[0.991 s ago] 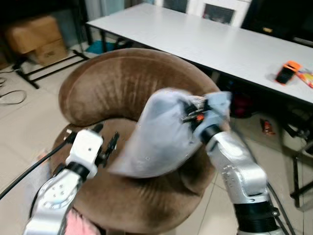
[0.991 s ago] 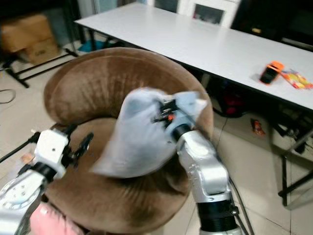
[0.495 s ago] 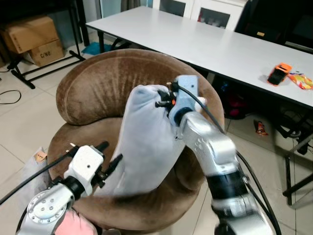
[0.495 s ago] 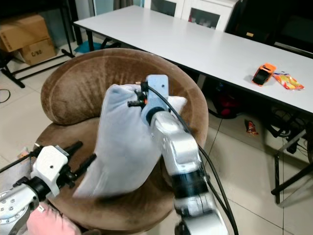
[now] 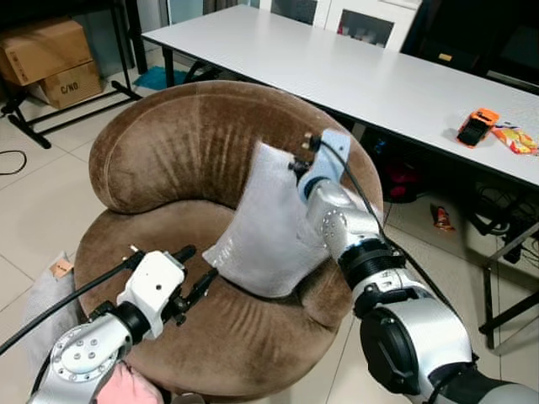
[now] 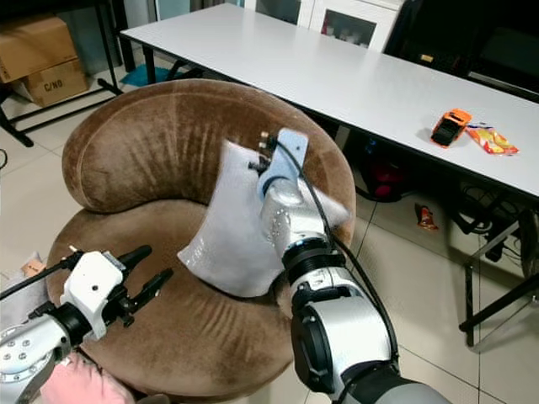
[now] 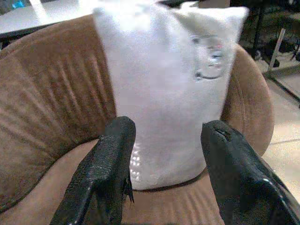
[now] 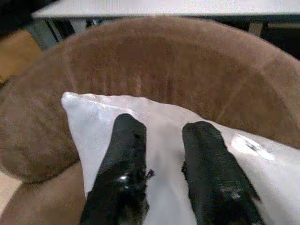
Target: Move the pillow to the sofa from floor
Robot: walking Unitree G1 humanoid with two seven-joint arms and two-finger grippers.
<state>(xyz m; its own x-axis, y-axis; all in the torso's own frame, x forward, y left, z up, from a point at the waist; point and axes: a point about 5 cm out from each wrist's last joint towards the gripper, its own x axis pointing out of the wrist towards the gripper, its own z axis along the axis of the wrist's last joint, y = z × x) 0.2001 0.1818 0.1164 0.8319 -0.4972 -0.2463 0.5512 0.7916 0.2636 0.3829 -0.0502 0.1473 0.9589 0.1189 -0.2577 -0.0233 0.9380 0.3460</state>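
Head camera, both eyes: a pale grey pillow propped upright on the seat of a round brown sofa, leaning against the backrest on its right side; right gripper up at the pillow's top edge, silver arm reaching in from the lower right; left gripper low over the seat's front, just short of the pillow's lower corner, its two black fingers parted and empty; behind the sofa a long white table with an orange object near its far right end; cardboard boxes at upper left on a tiled floor; something pink at the bottom edge beside the left arm.

Left wrist: black fingers spread wide with nothing between them, pillow standing straight ahead against brown upholstery.

Right wrist: two black fingers a narrow gap apart, lying over the white pillow, backrest curving beyond; no fold of cloth visibly pinched, grip impossible to tell.
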